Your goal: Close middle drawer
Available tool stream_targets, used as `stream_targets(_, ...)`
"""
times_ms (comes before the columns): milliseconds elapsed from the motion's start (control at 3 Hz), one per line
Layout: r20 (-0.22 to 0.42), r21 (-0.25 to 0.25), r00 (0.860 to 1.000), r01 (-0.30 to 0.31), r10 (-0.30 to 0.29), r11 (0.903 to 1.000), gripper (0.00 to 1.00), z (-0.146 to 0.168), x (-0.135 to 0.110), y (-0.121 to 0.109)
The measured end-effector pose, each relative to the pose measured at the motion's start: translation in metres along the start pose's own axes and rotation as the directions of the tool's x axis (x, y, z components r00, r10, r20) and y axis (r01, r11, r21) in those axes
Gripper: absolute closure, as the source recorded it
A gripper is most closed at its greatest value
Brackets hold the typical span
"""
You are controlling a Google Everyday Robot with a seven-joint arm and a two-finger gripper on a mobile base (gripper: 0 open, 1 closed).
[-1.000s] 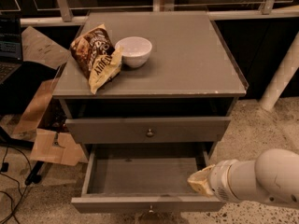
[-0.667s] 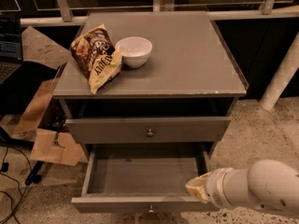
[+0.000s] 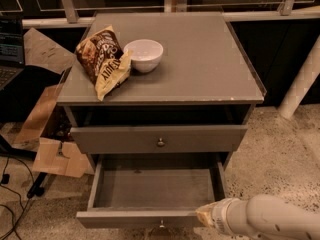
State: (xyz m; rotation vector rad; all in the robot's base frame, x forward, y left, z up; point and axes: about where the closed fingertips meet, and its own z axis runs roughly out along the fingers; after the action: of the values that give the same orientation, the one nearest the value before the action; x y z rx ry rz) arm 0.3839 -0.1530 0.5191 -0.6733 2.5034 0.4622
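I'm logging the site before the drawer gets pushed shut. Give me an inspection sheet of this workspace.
Surface: grey cabinet top, carrying two items.
Job's things: middle drawer pulled far out, bare inside; small knob at front centre.
Clutter: chip bag lying beside a white bowl on the top, left side.
Grippers: claw at the middle drawer's front right corner, on a white arm coming in from the right.
Cables: black cables on the floor, far left.
Surroundings: cardboard and laptop on the left, white post on the right.
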Motion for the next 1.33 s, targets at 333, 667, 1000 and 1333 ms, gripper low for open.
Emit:
stream_targets(333, -0.034, 0.013, 0.998, -0.055, 0.055, 0.9984, 1.0, 0.031, 0.026, -0.007)
stream_targets(667, -0.071, 0.017, 0.993, -0.096, 0.097, 0.9952, 1.0, 0.051, 0.053, -0.01)
stream_targets(1000, -0.108, 0.021, 0.987, -0.121, 0.123, 0.9924, 1.0, 0.062, 0.076, -0.013)
stream_targets(1333, -0.138, 0.017, 0.982, -0.13, 0.131, 0.9914, 1.0, 0.075, 0.09, -0.019)
